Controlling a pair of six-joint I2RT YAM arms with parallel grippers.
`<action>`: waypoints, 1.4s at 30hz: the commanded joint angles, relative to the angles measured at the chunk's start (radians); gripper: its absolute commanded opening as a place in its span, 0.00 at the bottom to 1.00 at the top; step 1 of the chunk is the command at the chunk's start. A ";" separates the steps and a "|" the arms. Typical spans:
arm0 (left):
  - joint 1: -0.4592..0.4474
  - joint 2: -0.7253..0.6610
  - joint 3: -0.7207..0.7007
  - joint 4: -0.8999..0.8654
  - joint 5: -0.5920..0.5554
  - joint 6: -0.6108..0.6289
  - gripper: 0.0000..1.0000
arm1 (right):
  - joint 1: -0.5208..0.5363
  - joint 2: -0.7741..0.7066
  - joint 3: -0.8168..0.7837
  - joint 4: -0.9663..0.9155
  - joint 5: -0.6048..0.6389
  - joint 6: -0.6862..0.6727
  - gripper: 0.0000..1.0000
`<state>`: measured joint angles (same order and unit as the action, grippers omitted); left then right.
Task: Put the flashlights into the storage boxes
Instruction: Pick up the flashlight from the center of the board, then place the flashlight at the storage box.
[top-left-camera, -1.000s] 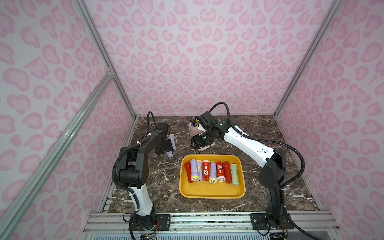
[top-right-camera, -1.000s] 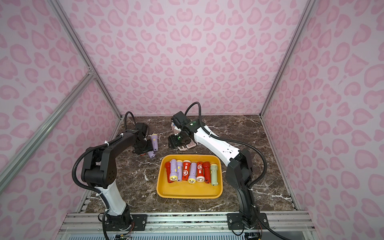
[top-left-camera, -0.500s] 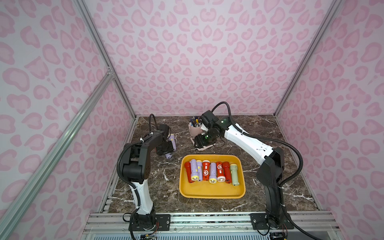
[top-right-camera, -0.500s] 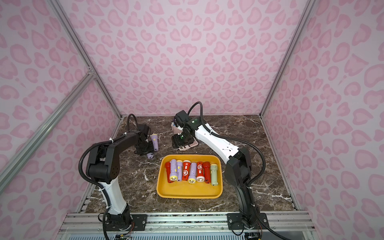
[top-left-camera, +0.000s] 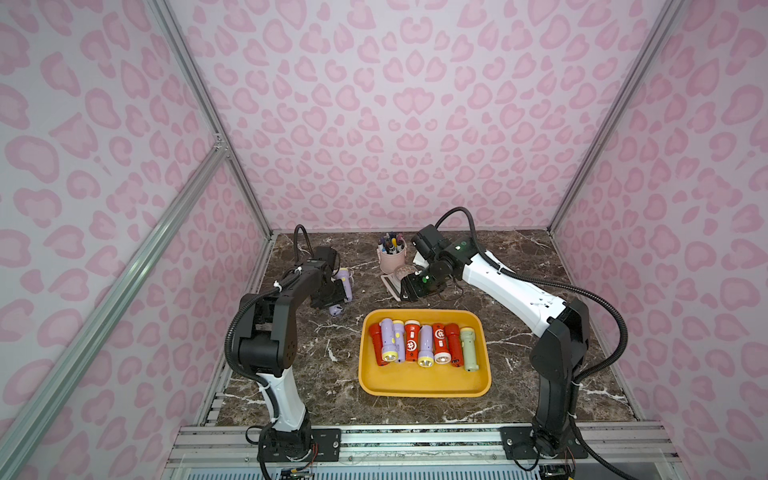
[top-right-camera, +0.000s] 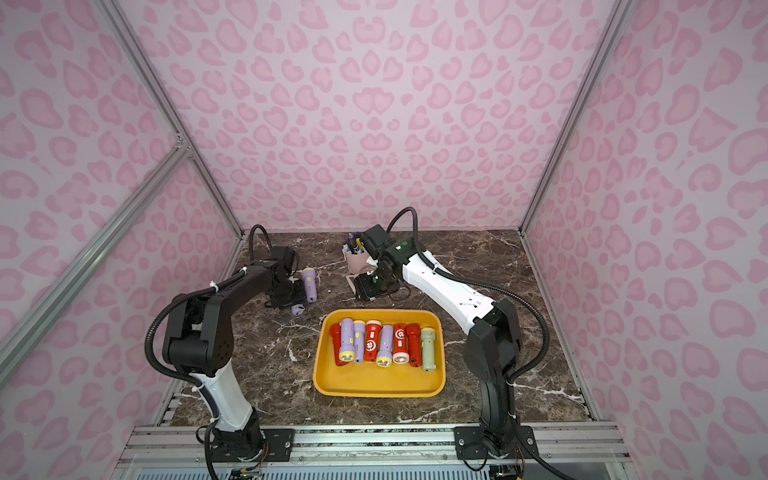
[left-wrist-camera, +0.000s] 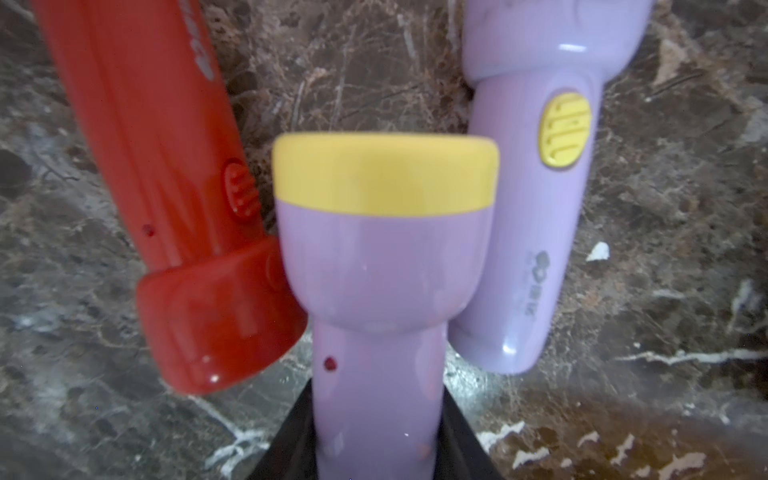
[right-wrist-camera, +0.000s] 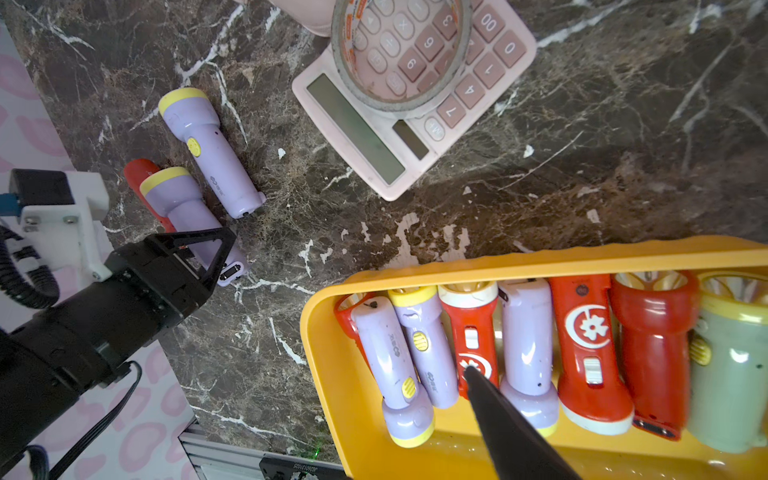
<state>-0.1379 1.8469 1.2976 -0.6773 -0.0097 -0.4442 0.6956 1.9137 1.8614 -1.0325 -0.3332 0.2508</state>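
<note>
**Left jaws** closed on the handle of a lilac flashlight (left-wrist-camera: 382, 270), which runs lengthwise between them near the left edge of the counter (top-left-camera: 540, 257). Its yellow-rimmed head projects beyond the tips, flanked by a red flashlight (left-wrist-camera: 166, 166) and a second lilac flashlight (left-wrist-camera: 536, 208). Eight more flashlights (top-left-camera: 426, 343) lie side by side in the yellow tray (top-left-camera: 419, 384) at the counter's front centre. **Right jaws** hang between the tray's rear rim and the pink calculator (right-wrist-camera: 374, 137); they are partly open.

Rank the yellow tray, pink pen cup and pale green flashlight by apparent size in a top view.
1. yellow tray, clearly largest.
2-3. pink pen cup and pale green flashlight: similar; the cup stands farther back, so no ranking.
</note>
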 joint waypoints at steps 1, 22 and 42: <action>-0.018 -0.049 -0.011 -0.040 -0.026 -0.012 0.25 | -0.001 -0.031 -0.042 0.034 0.011 -0.010 0.63; -0.477 -0.325 -0.029 -0.194 -0.174 -0.282 0.27 | -0.001 -0.456 -0.564 0.165 0.024 0.039 0.64; -0.828 -0.163 0.070 -0.226 -0.231 -0.519 0.28 | -0.027 -0.900 -0.868 0.092 0.054 0.106 0.65</action>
<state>-0.9562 1.6756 1.3670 -0.8955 -0.2222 -0.9146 0.6758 1.0401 1.0138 -0.9215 -0.2886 0.3412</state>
